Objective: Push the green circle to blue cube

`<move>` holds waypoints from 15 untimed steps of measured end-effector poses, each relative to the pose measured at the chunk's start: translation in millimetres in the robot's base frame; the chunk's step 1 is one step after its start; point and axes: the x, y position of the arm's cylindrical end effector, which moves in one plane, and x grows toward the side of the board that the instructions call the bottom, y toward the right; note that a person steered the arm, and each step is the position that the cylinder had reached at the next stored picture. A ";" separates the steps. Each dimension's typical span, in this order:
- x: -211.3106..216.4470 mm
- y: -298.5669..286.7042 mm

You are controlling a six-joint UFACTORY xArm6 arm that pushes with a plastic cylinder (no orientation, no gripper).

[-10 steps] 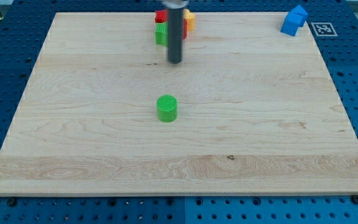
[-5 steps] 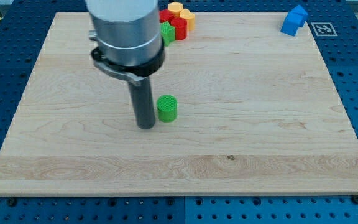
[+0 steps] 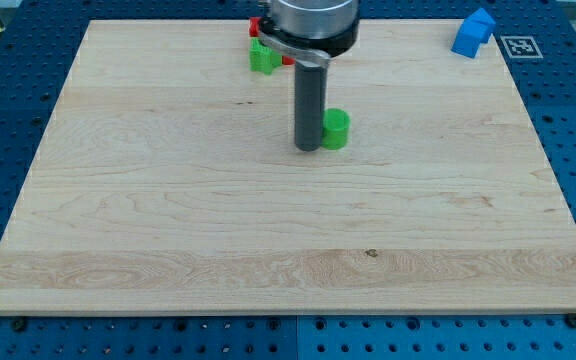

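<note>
The green circle is a small green cylinder near the board's middle, a little toward the view's top. My tip stands right against its left side, touching it. The blue cube sits at the board's top right corner, far up and to the right of the green circle. The arm's grey body hangs over the top middle of the board.
A cluster of blocks lies at the top middle: a green block and a red block show, the rest hidden behind the arm. A black-and-white marker tag sits right of the blue cube, off the wooden board.
My tip moved from the green circle's left side up and to the right, pushing the green circle up and right across the board toward the blue cube.
</note>
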 end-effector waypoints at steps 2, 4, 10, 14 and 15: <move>-15.3 43.0; -34.6 92.8; -134.0 160.9; -175.6 160.8; -189.9 160.8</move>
